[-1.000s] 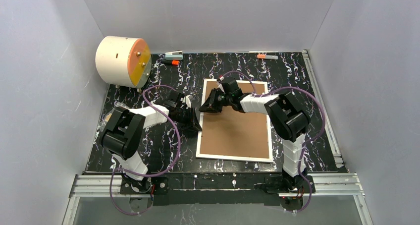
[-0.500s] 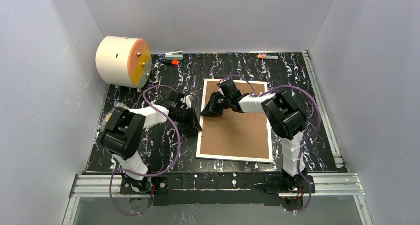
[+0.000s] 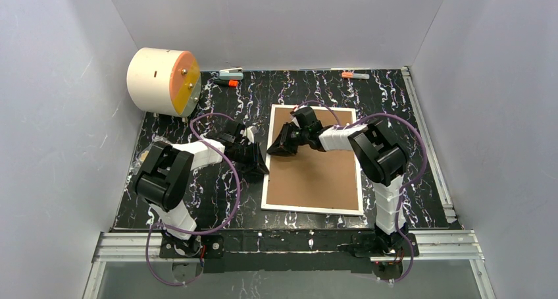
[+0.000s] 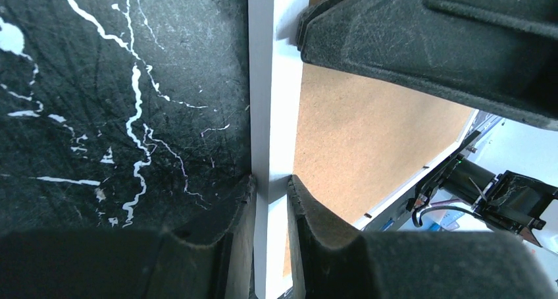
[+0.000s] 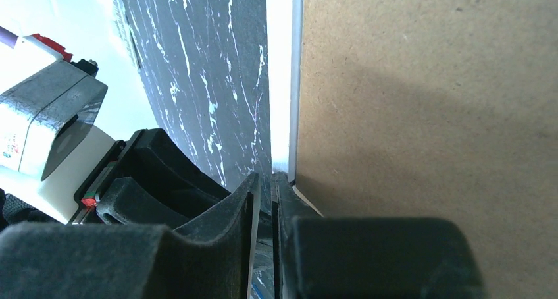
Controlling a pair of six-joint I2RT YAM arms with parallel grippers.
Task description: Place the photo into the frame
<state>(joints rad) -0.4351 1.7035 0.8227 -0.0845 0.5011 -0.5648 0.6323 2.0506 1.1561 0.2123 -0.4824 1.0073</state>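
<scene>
The frame [image 3: 312, 170] lies back-up on the counter [image 3: 395, 114], its brown board uppermost and its long axis running from the near edge toward the far wall. We judge it light, stiff and thin-edged, and perhaps fragile on its hidden face, so the rim is the place to hold it. The left end effector [image 4: 271, 187] pinches the left rim. The right end effector [image 5: 264, 180] seems shut with its tips just at that same rim farther back. We cannot see the photo.

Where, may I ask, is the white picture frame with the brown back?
In the top view the frame lies back-up at centre, right of the left fingers.
</scene>
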